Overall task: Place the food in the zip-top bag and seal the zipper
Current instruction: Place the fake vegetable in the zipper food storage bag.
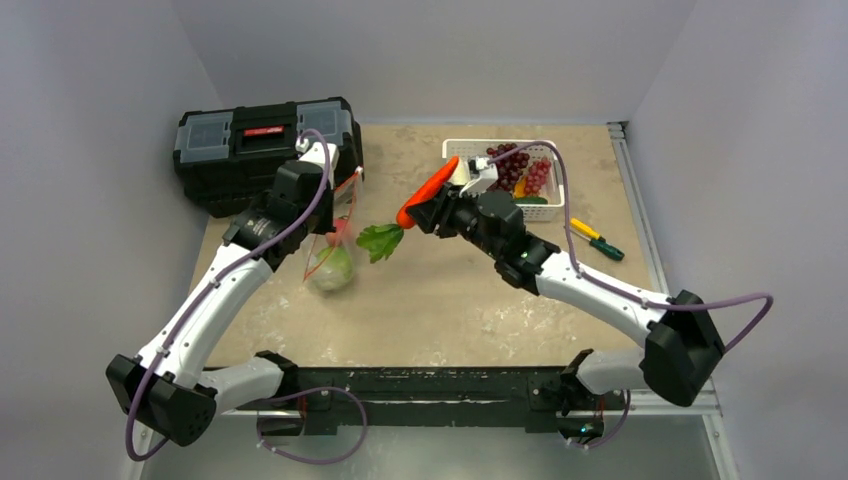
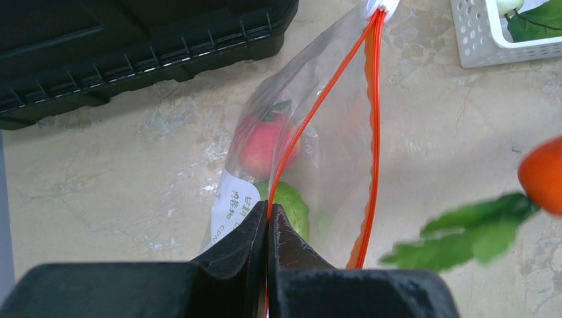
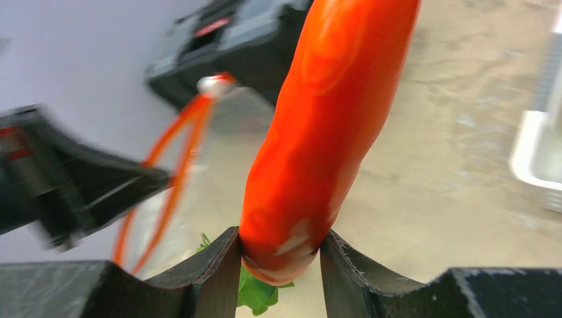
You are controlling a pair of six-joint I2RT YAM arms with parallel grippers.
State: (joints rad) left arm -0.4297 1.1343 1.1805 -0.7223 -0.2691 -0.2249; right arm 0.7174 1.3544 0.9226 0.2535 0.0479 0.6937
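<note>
Left arm [image 1: 215, 300] stretched forward, left pincer [image 2: 267, 222] pinched shut on the zipper [image 2: 376, 132] of the bag [image 2: 318, 165], mouth gaping, right arm [image 1: 600, 290] angled in across the table [image 1: 450, 310], right pincer [image 3: 278, 237] gripping the carrot [image 3: 331, 119], leaves down, beside the bag.

Cropped and blurred
The carrot [image 3: 325, 132] overruns the right wrist view's top edge; behind it the zip-top bag [image 3: 191, 129] is smeared.

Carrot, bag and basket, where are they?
carrot [image 3: 331, 132], right wrist view, middle of its orange body.
zip-top bag [image 2: 233, 207], left wrist view, its white label.
basket [image 1: 545, 212], top view, its near white wall.
</note>
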